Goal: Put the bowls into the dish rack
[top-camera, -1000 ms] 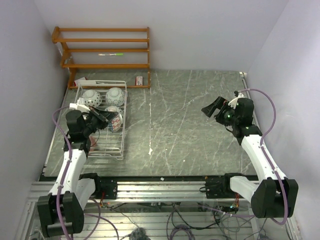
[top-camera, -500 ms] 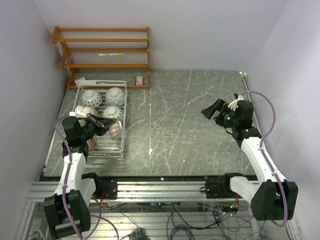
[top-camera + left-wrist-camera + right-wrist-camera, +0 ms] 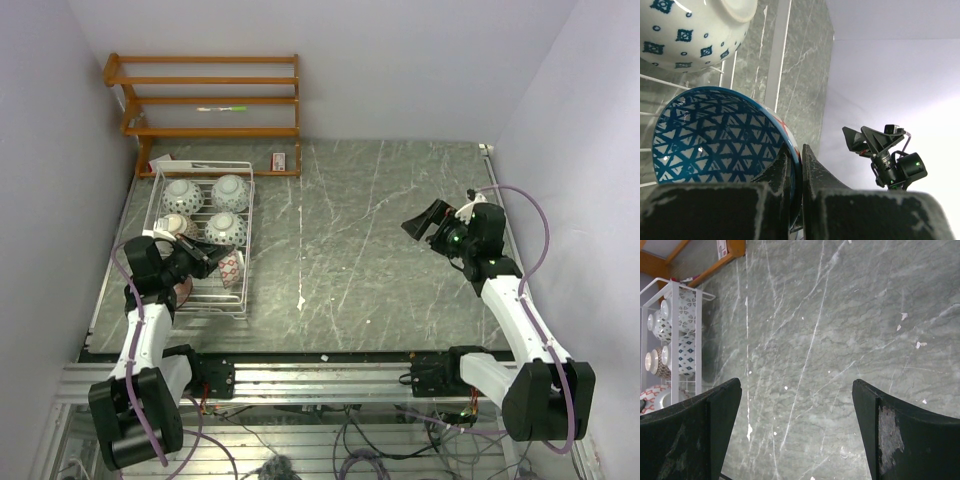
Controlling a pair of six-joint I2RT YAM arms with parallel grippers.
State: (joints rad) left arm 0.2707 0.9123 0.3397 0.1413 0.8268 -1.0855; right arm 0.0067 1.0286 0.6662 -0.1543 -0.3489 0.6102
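Note:
The white wire dish rack (image 3: 243, 215) stands at the left of the table, with several bowls upside down in its far half, such as one (image 3: 230, 188) at the back. My left gripper (image 3: 208, 262) is shut on the rim of a bowl (image 3: 231, 268) and holds it on edge over the rack's near half. In the left wrist view this bowl (image 3: 710, 135) has a blue triangle pattern inside, and my fingers (image 3: 812, 170) pinch its rim. A white bowl with blue diamonds (image 3: 690, 35) sits just beyond it. My right gripper (image 3: 422, 222) is open and empty above the right of the table.
An orange-brown wooden shelf (image 3: 205, 100) stands against the back wall, with a small red-and-white box (image 3: 280, 160) at its foot. Walls close in on the left and right. The right wrist view shows the rack (image 3: 671, 340) far left and marbled tabletop (image 3: 840, 330) below.
My left gripper has drawn the held bowl along the rack toward its near end. The right arm has barely moved.

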